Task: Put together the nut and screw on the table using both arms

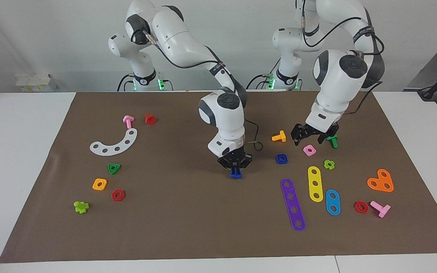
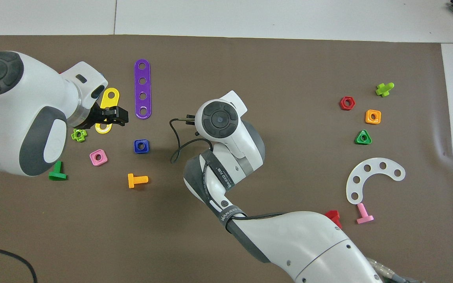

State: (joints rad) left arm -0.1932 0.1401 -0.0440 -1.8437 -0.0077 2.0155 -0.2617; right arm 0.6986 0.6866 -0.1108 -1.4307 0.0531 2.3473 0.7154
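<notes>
The dark-blue screw point(image 1: 235, 174) hangs head down from my right gripper point(image 1: 235, 167), which is shut on it low over the middle of the brown mat point(image 1: 188, 227). In the overhead view the right wrist hides both. The dark-blue square nut point(image 1: 281, 159) point(image 2: 141, 146) lies flat on the mat, a short way toward the left arm's end from the screw. My left gripper point(image 1: 309, 139) point(image 2: 121, 116) hovers open and holds nothing, well above the mat near the yellow plate.
A green bolt point(image 1: 332, 141), a light-green cross nut point(image 1: 329, 164) and purple point(image 1: 293, 204), yellow point(image 1: 315, 184) and light-blue plates point(image 1: 332, 202) crowd the nut's end. A white curved plate point(image 1: 114, 143) and several small nuts lie toward the right arm's end.
</notes>
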